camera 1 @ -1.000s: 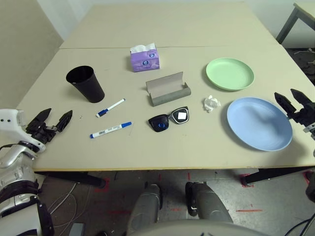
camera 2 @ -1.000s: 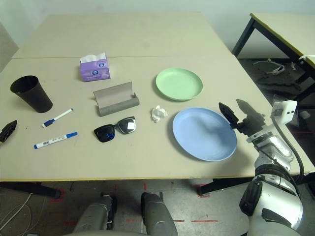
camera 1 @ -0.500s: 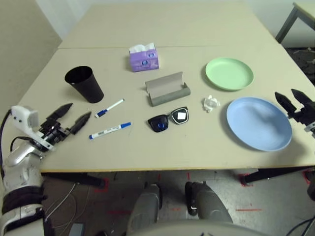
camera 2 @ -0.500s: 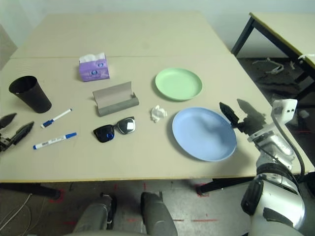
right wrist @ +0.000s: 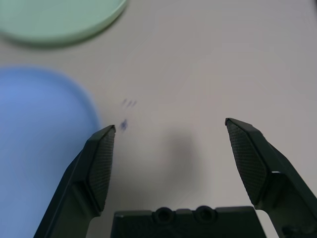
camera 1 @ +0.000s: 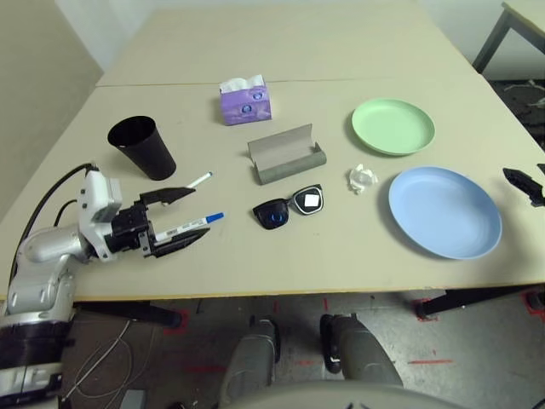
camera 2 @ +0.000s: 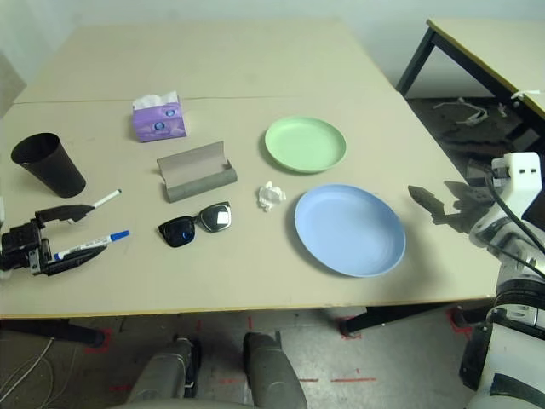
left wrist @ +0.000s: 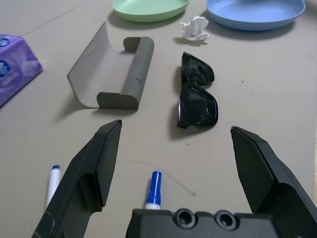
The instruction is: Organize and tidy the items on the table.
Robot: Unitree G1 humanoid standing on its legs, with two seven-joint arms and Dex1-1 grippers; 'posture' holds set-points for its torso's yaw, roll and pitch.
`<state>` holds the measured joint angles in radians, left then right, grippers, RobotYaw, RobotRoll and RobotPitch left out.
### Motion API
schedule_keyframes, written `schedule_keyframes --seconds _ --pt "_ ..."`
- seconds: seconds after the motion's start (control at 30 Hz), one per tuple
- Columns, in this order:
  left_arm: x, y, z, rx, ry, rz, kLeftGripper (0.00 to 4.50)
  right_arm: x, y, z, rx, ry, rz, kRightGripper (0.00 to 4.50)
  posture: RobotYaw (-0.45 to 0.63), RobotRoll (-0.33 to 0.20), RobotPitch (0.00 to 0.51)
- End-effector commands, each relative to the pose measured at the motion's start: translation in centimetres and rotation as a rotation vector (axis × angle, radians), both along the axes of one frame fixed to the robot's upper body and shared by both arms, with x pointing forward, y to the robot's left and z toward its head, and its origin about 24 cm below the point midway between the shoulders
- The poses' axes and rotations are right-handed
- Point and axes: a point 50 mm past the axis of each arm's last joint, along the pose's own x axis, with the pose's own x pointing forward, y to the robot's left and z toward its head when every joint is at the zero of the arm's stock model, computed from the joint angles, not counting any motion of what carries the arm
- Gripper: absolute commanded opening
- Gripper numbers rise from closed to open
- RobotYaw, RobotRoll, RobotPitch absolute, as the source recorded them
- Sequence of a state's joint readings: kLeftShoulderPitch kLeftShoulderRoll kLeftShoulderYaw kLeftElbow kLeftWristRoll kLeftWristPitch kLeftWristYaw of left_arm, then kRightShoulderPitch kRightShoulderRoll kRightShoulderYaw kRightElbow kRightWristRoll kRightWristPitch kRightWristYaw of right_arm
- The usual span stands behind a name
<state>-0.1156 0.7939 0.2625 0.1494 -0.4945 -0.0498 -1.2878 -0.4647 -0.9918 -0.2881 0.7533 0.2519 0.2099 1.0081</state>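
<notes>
Since both markers (camera 1: 189, 226) sit loose at lower left, one between the empty, wide-open left gripper (camera 1: 174, 217) fingers, with sunglasses (camera 1: 289, 207), case (camera 1: 287, 155) and plates (camera 1: 393, 127) scattered farther up, tidying looks barely started, and the right gripper (camera 2: 438, 203) gapes empty too.

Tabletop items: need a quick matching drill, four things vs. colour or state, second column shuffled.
Things:
1. glasses case
2. paper wad
3. cup
4. left hand

States:
A. black, upright
B. open, over a blue-capped marker
C. grey, lid up
D. white, crumpled, between the sunglasses and the light-blue plate

Pairs: 1-C, 2-D, 3-A, 4-B
</notes>
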Motion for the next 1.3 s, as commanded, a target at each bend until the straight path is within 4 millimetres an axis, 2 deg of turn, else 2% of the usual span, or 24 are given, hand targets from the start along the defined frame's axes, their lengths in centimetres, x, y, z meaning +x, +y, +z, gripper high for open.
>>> schedule_keyframes --seconds 0.03,0.27,0.5,0.8,0.87,1.03,1.2,1.23,1.3 --pt "0.0 -0.1 -1.4 0.014 0.039 -0.006 4.47 -0.3 1.1 0.4 0.001 0.127 0.057 4.50 -0.18 0.000 0.175" --pt "0.2 0.3 -1.9 0.019 0.040 -0.002 4.47 -0.9 2.2 1.4 0.087 0.206 0.105 4.50 -0.19 0.000 0.171" --pt "-0.2 0.2 -2.6 0.025 0.039 0.002 4.47 -2.0 3.3 0.2 0.127 0.386 0.172 4.50 -0.17 0.000 0.169" --pt "0.0 -0.3 -2.3 0.034 0.008 -0.005 4.49 -2.8 3.3 -0.9 0.123 0.561 0.194 4.39 -0.15 0.000 0.169" --pt "0.1 -0.3 -2.4 0.035 0.007 -0.003 4.50 -2.7 3.4 -0.8 0.140 0.572 0.197 3.82 -0.15 0.000 0.171" --pt "-0.2 -0.6 -3.1 0.050 0.019 -0.016 4.50 -2.6 3.6 -0.9 0.174 0.582 0.199 1.92 -0.15 0.000 0.170" --pt "-0.2 -0.9 -3.4 0.048 0.019 -0.018 4.50 -2.6 3.6 -1.0 0.179 0.583 0.195 0.21 -0.15 0.000 0.169" --pt "-0.1 -1.0 -3.4 0.047 0.018 -0.018 4.50 -2.5 3.5 -1.0 0.180 0.581 0.193 0.02 -0.15 0.000 0.168" --pt "-0.1 -1.1 -3.4 0.045 0.016 -0.018 4.50 -2.3 3.5 -0.8 0.189 0.566 0.191 0.02 -0.15 0.000 0.168"
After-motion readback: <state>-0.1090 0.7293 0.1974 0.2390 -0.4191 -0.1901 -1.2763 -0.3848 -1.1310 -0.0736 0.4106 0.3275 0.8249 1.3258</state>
